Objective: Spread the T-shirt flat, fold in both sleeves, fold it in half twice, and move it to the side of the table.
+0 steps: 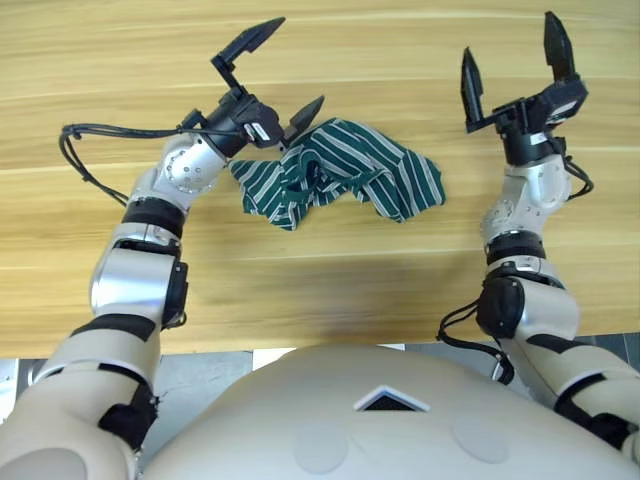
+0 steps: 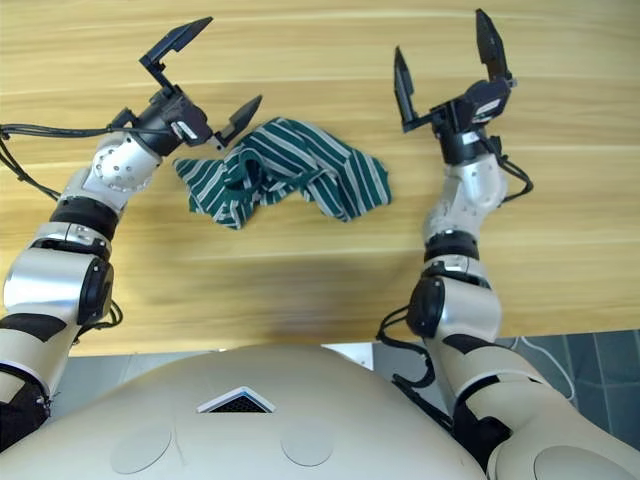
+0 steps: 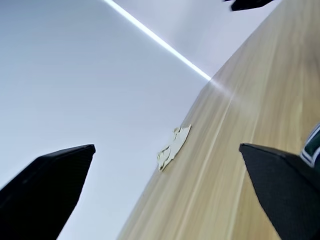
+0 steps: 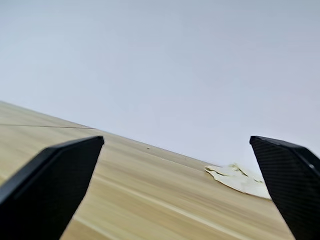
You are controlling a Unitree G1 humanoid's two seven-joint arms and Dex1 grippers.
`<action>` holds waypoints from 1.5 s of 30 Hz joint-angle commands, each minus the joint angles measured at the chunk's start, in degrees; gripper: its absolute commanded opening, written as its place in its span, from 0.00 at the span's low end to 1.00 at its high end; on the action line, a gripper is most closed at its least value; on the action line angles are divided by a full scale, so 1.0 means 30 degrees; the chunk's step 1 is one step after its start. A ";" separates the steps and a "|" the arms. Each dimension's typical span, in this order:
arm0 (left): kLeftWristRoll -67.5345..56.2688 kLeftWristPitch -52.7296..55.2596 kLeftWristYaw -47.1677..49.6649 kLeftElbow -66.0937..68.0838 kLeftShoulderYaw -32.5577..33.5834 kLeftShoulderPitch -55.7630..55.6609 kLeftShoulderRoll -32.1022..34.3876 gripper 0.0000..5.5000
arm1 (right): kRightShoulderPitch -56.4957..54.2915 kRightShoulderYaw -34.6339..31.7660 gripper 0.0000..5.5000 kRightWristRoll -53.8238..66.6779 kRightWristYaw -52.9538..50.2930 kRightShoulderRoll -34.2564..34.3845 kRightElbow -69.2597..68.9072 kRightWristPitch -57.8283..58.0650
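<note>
Both open and empty, left pincer (image 1: 297, 62) and right pincer (image 1: 510, 38) flank the crumpled striped T-shirt (image 1: 350, 170).

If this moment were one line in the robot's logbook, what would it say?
cloth: green-and-white striped T-shirt crumpled on wooden table | left claw open, beside shirt | right claw open, clear of shirt | folds: none yet

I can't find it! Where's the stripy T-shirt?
In the head view, the T-shirt lies crumpled on the table beside the left gripper; the right gripper is farther off.
</note>
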 commanded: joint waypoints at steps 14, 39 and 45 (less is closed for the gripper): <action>-0.1031 -0.1168 -0.0177 -0.2390 -0.4364 0.0510 -0.1623 0.98 | 0.4469 0.6189 0.98 0.0626 0.3346 -0.1146 -0.6927 0.0727; -0.5312 0.0921 -0.3383 -0.2668 -0.3451 0.2173 -0.1159 0.98 | 0.6189 0.9081 0.98 0.1869 0.2117 -0.2150 -1.0985 0.0535; -0.5402 0.0438 -0.3651 -0.2031 -0.3364 0.2104 -0.1330 0.98 | 0.6395 0.9216 0.98 0.1189 0.1759 -0.2421 -1.0940 0.0702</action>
